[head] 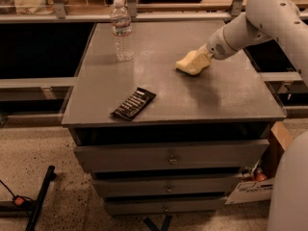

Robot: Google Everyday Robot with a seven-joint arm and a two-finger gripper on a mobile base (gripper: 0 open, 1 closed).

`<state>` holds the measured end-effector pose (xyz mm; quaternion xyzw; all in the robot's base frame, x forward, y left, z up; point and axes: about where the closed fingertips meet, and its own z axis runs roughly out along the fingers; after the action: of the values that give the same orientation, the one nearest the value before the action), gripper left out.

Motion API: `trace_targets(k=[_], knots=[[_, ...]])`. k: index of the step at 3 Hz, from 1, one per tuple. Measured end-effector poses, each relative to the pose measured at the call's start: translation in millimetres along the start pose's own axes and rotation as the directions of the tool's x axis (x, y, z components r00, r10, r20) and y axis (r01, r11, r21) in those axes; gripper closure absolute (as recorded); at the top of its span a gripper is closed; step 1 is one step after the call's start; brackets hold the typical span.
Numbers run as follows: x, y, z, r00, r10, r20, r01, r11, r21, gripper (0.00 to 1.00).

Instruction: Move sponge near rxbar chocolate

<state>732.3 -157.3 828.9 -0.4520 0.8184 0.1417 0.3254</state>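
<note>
The sponge (185, 67) is a pale yellow block on the grey cabinet top (226, 95), right of centre toward the back. My gripper (196, 61) comes in from the right on the white arm (250, 25) and sits right at the sponge, its tip merging with it. The rxbar chocolate (134, 104) is a flat dark wrapper with white lettering. It lies at an angle near the front left edge, well apart from the sponge.
A clear plastic water bottle (121, 30) stands upright at the back left of the top. The cabinet has several drawers (169, 157) below. A cardboard box (269, 172) sits on the floor at the right. Metal rails run behind and beside the cabinet.
</note>
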Motion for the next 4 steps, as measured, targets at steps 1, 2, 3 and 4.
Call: trace_targets(k=[1, 2, 3, 4], knots=[[-0.4, 0.0, -1.1, 1.000, -0.004, 0.001, 0.004, 1.0000, 0.000, 1.00], [-11.7, 4.1, -19.0, 0.995, -0.095, 0.033, 0.095, 0.9954, -0.009, 1.00], [-29.7, 14.1, -53.1, 0.966, -0.245, 0.087, 0.247, 0.9689, -0.015, 1.00], [-33.7, 26.8, -83.7, 0.935, -0.332, 0.123, 0.336, 0.9416, -0.014, 1.00]])
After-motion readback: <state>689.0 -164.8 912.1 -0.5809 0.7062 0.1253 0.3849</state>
